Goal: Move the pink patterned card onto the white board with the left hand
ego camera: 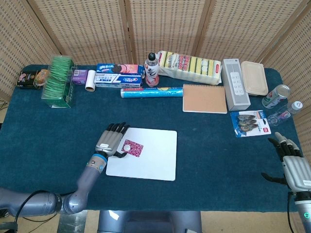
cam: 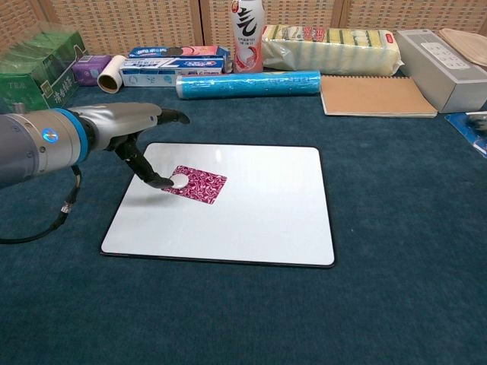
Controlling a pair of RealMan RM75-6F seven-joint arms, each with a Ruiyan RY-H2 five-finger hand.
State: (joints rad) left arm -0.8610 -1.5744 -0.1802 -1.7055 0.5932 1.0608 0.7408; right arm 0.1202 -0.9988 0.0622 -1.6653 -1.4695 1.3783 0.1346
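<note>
The pink patterned card (ego camera: 134,148) (cam: 202,185) lies flat on the left part of the white board (ego camera: 151,161) (cam: 255,217), which sits on the blue cloth near the table's front. My left hand (ego camera: 111,141) (cam: 131,126) hovers over the board's left edge with its fingers stretched out and apart. A white disc rests on the card's left end by the thumb tip; nothing is gripped. My right hand (ego camera: 293,164) stays at the table's front right corner, fingers spread and empty, seen only in the head view.
Along the back stand a green tea box (ego camera: 59,80), a drink bottle (ego camera: 152,70), a blue roll (ego camera: 151,91), a brown notebook (ego camera: 204,98) and a grey power strip box. A can (ego camera: 275,95) and a blister pack (ego camera: 250,122) lie at the right.
</note>
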